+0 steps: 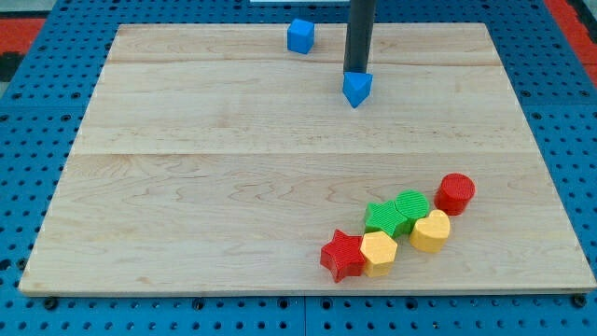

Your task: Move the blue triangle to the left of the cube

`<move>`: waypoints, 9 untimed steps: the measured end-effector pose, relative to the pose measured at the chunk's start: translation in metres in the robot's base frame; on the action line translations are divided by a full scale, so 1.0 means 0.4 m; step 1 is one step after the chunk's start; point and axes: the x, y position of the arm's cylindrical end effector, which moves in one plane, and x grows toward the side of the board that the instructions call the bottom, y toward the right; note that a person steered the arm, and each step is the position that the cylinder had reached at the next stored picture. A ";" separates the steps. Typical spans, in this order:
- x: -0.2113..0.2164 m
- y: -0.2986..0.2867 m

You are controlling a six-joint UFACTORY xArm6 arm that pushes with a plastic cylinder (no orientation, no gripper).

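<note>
**newbie_bot:** Jaws? None on this rig, so nothing is open, shut or held. It's just a dark rod, and my tip [356, 72] sits right at the top edge of the blue triangle [356, 89], touching it or as good as.

**pushfan:** OK, run me across the board, left to right.

**newbie_bot:** Wooden board [187, 187] is bare on the view's left. Up near the top edge is the blue cube [300, 35]. The triangle is to its right and a bit lower, well apart from it. Then down at the view's bottom right there's a cluster: red star [341, 256], yellow hexagon [378, 252], two green blocks [396, 213] I can't make out the shape of, yellow heart [430, 231], red cylinder [455, 192].

**pushfan:** So which step are we on?

**newbie_bot:** I'd say the start of the push. The triangle is on the wrong side of the cube. From where the tip is, a shove would send it down the view, so I reckon the tip needs to get round to the triangle's right, push it left below the cube, then nudge it up beside it without bumping the cube.

**pushfan:** Any labels or brands?

**newbie_bot:** No writing I can read anywhere.
</note>
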 end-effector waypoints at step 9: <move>0.009 -0.427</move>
